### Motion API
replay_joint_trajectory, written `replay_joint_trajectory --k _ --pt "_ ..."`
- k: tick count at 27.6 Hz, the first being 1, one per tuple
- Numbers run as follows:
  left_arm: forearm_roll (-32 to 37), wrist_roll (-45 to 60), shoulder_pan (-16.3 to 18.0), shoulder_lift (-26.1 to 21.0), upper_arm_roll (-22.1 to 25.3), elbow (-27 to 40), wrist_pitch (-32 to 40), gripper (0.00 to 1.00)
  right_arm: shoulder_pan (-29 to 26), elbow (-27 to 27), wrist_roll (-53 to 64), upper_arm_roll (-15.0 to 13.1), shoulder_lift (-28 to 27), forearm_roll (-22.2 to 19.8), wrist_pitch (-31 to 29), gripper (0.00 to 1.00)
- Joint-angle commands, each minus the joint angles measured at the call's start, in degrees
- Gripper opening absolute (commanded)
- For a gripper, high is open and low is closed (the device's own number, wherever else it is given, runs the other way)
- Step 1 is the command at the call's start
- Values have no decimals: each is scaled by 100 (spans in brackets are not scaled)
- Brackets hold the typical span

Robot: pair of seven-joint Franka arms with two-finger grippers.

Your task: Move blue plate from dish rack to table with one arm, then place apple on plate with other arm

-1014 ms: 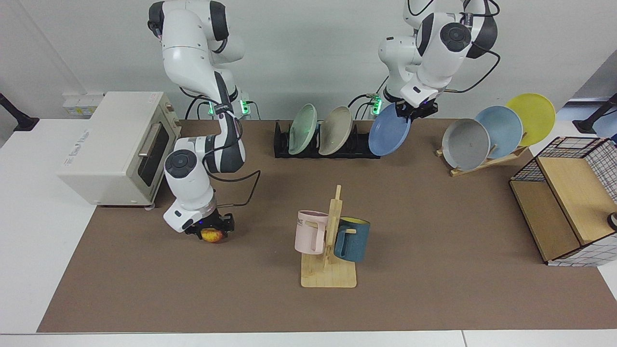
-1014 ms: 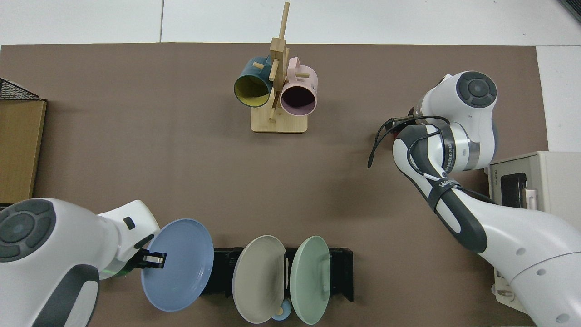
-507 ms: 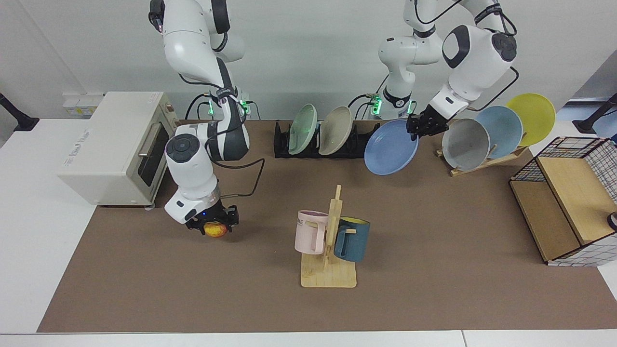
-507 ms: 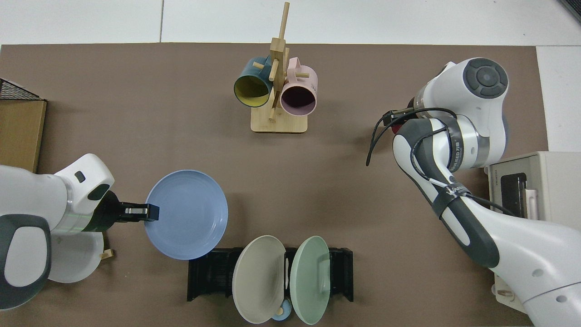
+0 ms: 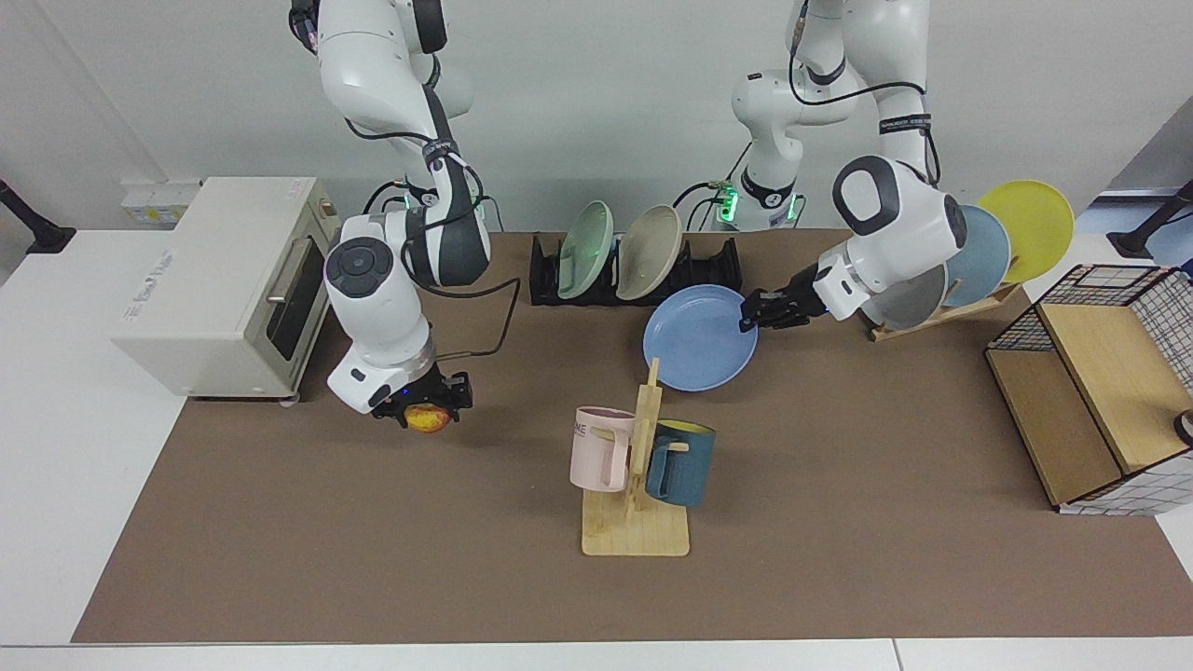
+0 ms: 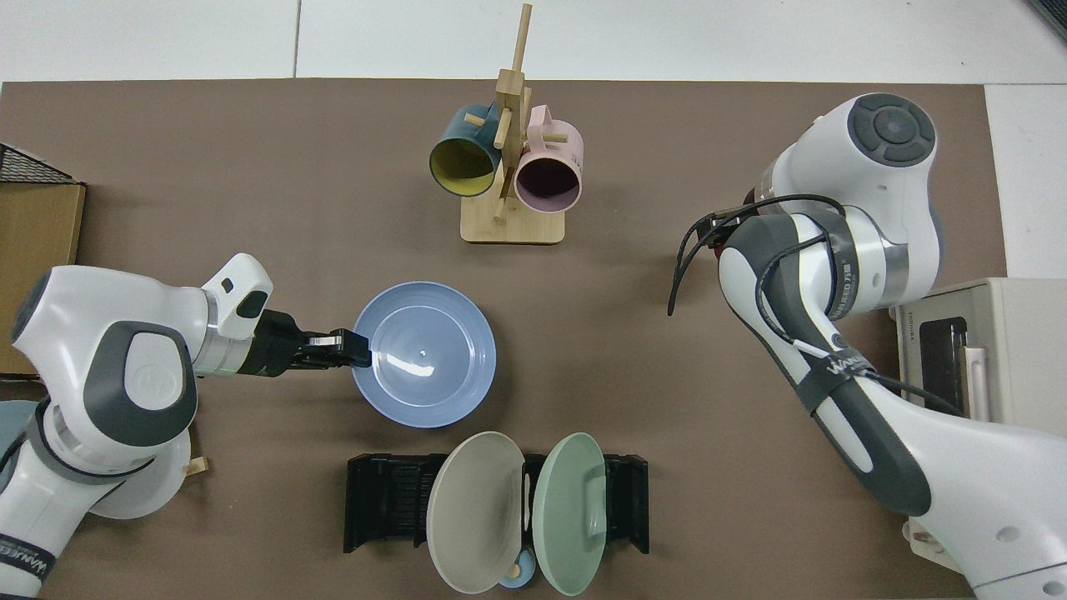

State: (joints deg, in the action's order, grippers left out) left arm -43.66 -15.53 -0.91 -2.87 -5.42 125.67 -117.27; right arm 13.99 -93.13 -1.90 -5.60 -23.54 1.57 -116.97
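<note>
The blue plate (image 5: 699, 337) (image 6: 424, 354), nearly level and facing up, hangs over the tabletop (image 5: 839, 485) (image 6: 208, 167), out of the dish rack (image 5: 634, 280) (image 6: 392, 500) and between it and the mug stand (image 5: 638, 485) (image 6: 510, 167). Its far rim lies near the rack; its near rim, in the facing view, overlaps the stand's top peg. Open brown mat lies on both sides of the plate. The left hand (image 5: 753, 313) (image 6: 348, 350) is clamped on the plate's rim at the side toward the wooden plate rack (image 5: 941, 312). Two plates, beige (image 5: 648, 239) (image 6: 475, 508) and green (image 5: 585, 238) (image 6: 571, 512), lean in the dish rack. The apple (image 5: 428, 418) is gripped in the right hand (image 5: 424, 408), raised above the mat in front of the toaster oven (image 5: 224, 280) (image 6: 975, 350), well apart from the plate. In the top view the right arm hides its hand and the apple.
</note>
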Motion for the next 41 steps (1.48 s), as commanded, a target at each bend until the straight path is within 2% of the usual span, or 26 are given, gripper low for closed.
replay_joint_trajectory --k 1,9,13,18,21,24,28,31,34,41 --pt "-555 -214 64 -337 -266 -157 -322 0 -54 -30 -73 -12 464 36 490 16" --pt "-775 -214 20 -566 -899 -166 -1298 0 -46 -30 -196 -12 781 45 851 16" --pt "-731 -240 -102 -575 -935 -166 -1430 0 7 -30 -433 15 825 36 913 16" --pt "-635 -284 -454 -566 -953 -87 -1860 0 200 -56 -802 24 895 71 1027 16" --pt "-635 -258 -498 -566 -953 -86 -1966 9 323 -74 -996 24 939 88 1045 16" --pt "-626 -240 -551 -566 -953 -69 -1984 10 446 -92 -1180 24 965 141 1071 16" --pt "-556 -231 -551 -566 -953 -60 -2010 22 517 -127 -1409 32 1018 150 1089 16" --pt "-214 -30 -551 -566 -953 -60 -2063 30 570 -188 -1418 32 1036 150 1071 16" --pt "278 234 -551 -583 -953 -78 -2063 45 579 -197 -1427 32 1045 177 1062 16" --pt "710 524 -542 -540 -944 -78 -1993 54 798 -250 -1813 32 1018 212 904 16"
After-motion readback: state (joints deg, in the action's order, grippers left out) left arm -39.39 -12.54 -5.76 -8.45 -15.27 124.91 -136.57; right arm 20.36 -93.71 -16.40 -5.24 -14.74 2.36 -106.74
